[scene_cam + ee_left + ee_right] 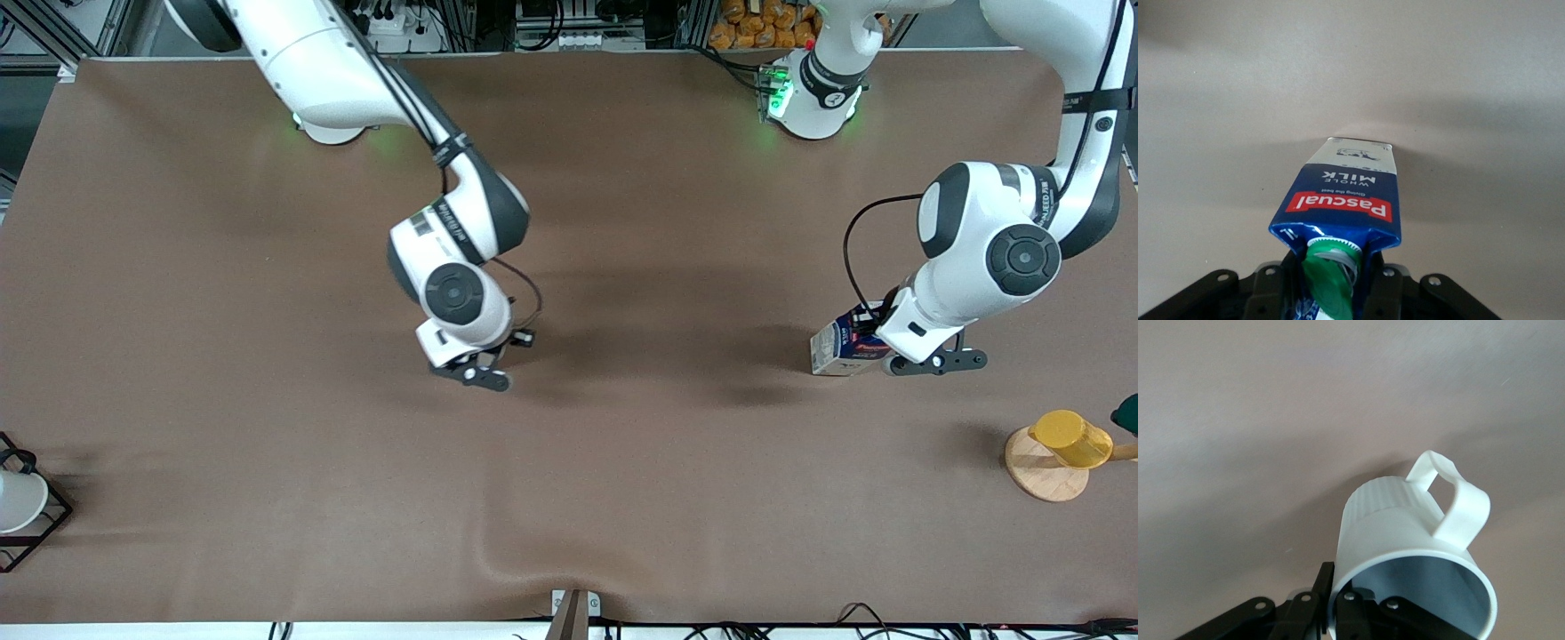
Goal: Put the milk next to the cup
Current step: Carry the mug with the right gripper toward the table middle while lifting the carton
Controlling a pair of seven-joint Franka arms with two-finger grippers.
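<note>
Milk [1341,200] being pinched at its top by left tool [933,360] over worktop [267,267], right tool [1338,603] pinching cup [1418,553] rim mid-worktop, well apart; placing not yet done.

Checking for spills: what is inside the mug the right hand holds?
The mug pinched at its rim by the right hand shows only a bare grey-blue inner wall. Its bottom is out of sight, so contents there cannot be ruled out.

Even overhead light, soft arm shadows on tablecloth [267,356], wrist views perhaps slightly hazy
</note>
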